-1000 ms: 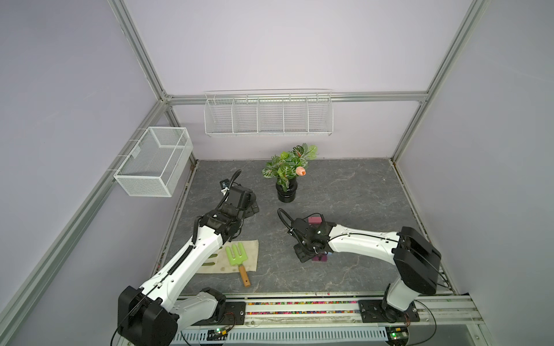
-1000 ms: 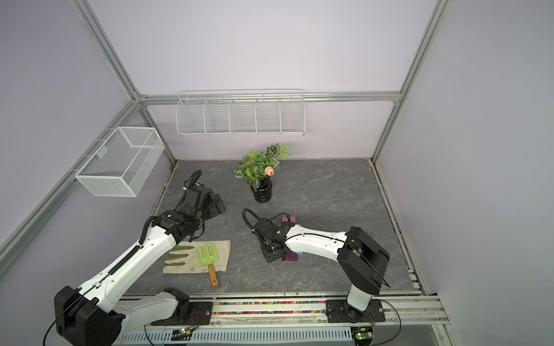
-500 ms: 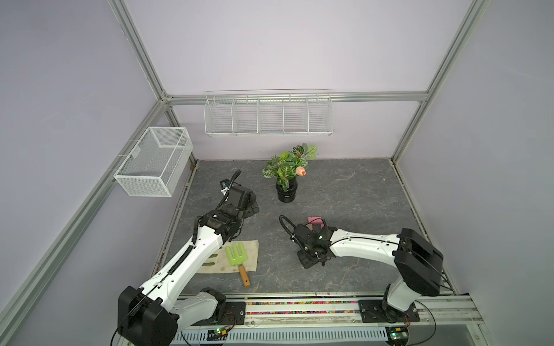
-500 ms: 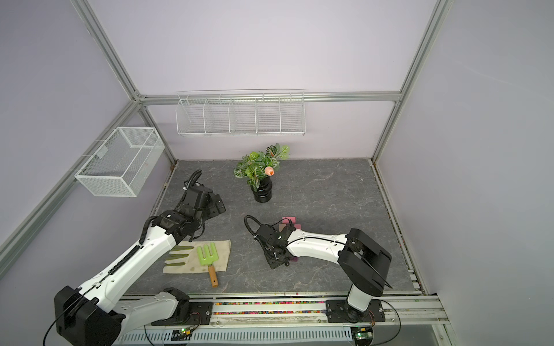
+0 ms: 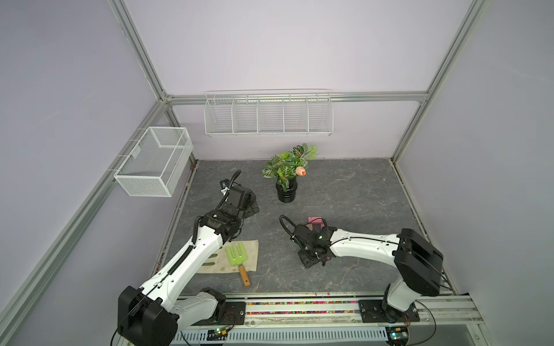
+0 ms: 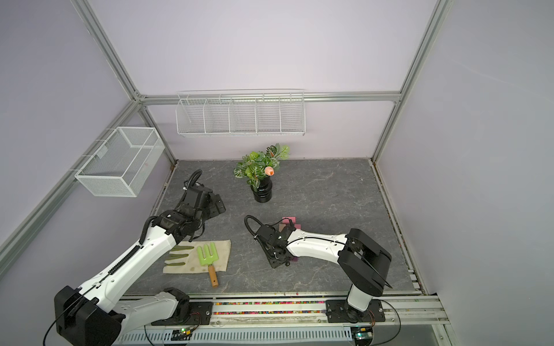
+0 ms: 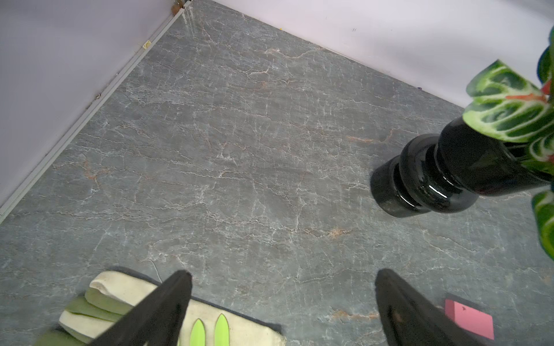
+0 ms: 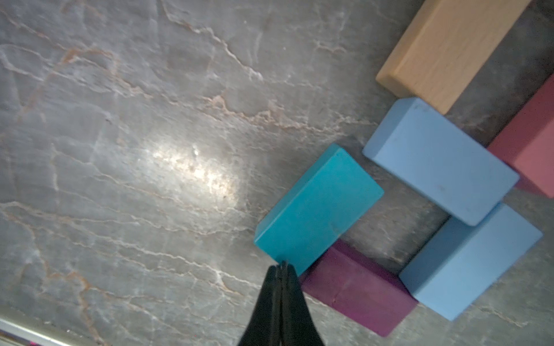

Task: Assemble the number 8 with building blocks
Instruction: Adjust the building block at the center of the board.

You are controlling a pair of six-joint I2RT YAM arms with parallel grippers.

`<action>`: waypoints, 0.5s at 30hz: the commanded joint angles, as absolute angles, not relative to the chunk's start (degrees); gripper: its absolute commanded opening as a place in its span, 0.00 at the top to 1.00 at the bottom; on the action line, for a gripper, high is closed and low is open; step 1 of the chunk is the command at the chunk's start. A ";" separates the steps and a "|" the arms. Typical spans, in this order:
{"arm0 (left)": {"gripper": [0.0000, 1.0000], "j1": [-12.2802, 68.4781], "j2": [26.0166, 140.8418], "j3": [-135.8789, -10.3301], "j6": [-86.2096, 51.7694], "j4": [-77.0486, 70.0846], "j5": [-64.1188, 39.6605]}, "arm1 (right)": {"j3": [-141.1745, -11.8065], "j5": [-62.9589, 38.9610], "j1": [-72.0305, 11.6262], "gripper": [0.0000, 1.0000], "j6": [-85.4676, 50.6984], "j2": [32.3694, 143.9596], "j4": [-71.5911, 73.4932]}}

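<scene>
In the right wrist view several building blocks lie flat and close together: teal point(image 8: 319, 206), dark purple point(image 8: 356, 287), two light blue point(image 8: 440, 161) point(image 8: 470, 260), tan point(image 8: 449, 51) and pink point(image 8: 533, 140). Teal, purple and both blue blocks ring a bare patch, one loop of the number 8. My right gripper point(image 8: 281, 265) is shut and empty, its tips at the teal block's corner beside the purple one. In both top views that arm point(image 5: 311, 260) point(image 6: 277, 257) hides most blocks; a pink block point(image 5: 314, 219) point(image 6: 290, 220) shows behind it. My left gripper point(image 7: 283, 275) point(image 5: 251, 206) is open, empty, far left.
A black vase with a leafy plant point(image 5: 287, 193) stands at the back middle. A green garden fork point(image 5: 236, 257) lies on a beige glove point(image 5: 250, 254) near the front left. A wire basket point(image 5: 156, 161) and a wire shelf point(image 5: 268, 115) hang on the walls.
My right wrist has drawn back a little toward the front rail, uncovering more of the pink block behind it. Its jaws stayed shut. The left arm has not moved.
</scene>
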State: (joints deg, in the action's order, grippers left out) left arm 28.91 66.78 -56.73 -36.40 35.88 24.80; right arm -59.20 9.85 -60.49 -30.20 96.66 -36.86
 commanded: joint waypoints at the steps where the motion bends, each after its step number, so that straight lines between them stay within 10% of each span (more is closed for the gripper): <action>1: 0.01 29.10 66.18 -56.34 -36.83 35.51 25.71 | -59.75 11.53 -60.69 0.93 -30.59 97.56 -38.88; 15: 0.00 29.08 66.44 -56.34 -36.92 35.41 25.63 | -58.67 8.13 -61.78 0.93 -30.76 95.79 -37.80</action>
